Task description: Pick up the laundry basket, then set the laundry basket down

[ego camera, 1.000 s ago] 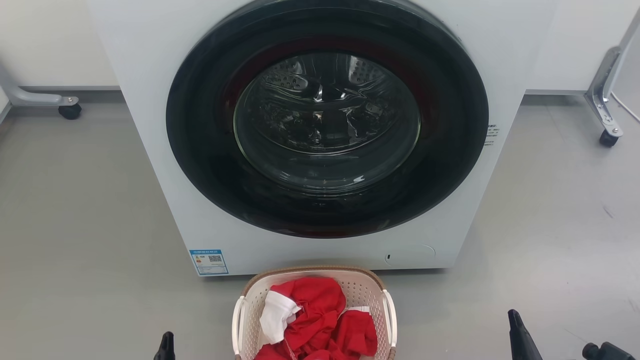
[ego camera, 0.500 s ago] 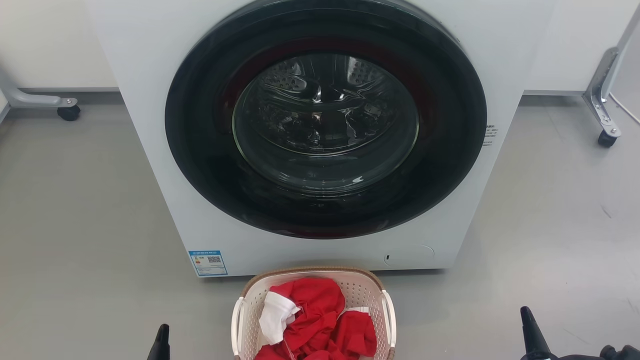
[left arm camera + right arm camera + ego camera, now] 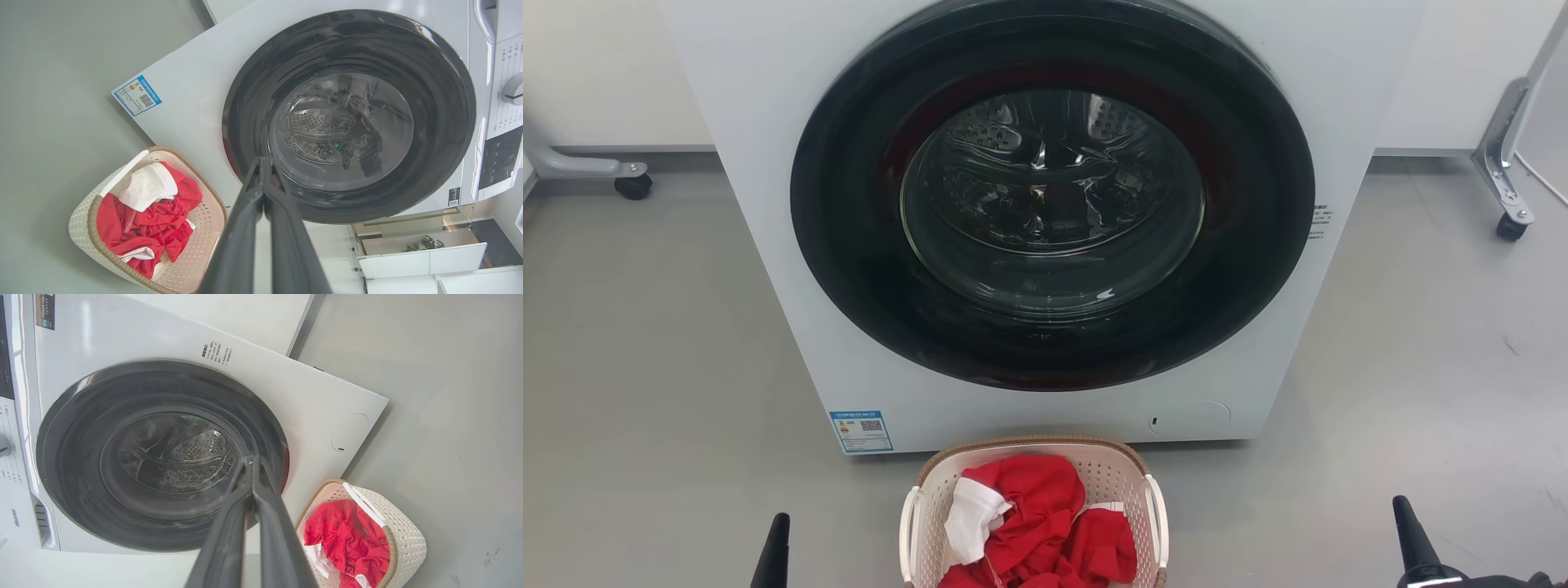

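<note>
Laundry basket (image 3: pixel 1031 443) sits on the grey floor (image 3: pixel 645 367) just in front of the washing machine (image 3: pixel 768 163), centred below its round dark door (image 3: pixel 849 245), which is shut. Can't tell if the basket rim touches the machine. Inside: crumpled red clothes (image 3: pixel 1045 510) plus 1 white piece (image 3: pixel 976 506). It has 2 white loop handles, 1 per side.

My left gripper (image 3: pixel 262 161): fingertips pressed together, nothing held. Right gripper (image 3: pixel 250 459): same.

Head view: left gripper low, near the basket's left side; right gripper well apart on its right. Bare floor between each and the basket.

Blue sticker (image 3: pixel 860 430) on the machine's lower left corner. 2 castered frame legs (image 3: pixel 633 186) stand back, either side of the machine.
</note>
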Robot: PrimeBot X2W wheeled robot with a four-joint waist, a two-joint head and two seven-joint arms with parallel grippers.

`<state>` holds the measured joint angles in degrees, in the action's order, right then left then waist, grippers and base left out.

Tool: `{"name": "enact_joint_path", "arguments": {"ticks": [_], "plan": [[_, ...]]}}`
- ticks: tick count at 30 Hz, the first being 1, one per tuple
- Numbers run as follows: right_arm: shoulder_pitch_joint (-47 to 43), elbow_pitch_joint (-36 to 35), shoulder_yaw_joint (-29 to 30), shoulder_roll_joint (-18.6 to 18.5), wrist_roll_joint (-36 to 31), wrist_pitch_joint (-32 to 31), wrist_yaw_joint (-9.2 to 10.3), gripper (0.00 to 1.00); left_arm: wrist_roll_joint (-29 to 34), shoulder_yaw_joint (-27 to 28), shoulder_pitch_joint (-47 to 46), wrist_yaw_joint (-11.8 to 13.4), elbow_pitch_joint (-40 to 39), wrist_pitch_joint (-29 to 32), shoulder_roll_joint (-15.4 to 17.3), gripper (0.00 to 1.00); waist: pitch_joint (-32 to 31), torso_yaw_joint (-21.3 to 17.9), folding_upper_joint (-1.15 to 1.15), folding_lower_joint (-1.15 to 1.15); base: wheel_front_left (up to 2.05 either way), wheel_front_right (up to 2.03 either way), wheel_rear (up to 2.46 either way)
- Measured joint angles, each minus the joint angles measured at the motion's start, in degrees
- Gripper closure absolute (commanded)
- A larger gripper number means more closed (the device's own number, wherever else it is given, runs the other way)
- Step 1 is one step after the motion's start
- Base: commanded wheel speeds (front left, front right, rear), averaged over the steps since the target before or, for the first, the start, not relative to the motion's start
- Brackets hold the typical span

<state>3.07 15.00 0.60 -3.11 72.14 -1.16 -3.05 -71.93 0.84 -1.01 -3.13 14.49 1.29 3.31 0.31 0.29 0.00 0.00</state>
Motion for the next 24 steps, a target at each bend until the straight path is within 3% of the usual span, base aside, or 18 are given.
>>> {"name": "enact_joint_path", "arguments": {"ticks": [24], "plan": [[1.36,1.91,6.42,0.48,17.75,-4.86,-3.54,1.00,-17.81,4.09,-2.85,-3.49,2.14,4.72,-0.77,1.00,-0.20,-0.27,0.00,0.00,0.00,0.00,0.00]]}}
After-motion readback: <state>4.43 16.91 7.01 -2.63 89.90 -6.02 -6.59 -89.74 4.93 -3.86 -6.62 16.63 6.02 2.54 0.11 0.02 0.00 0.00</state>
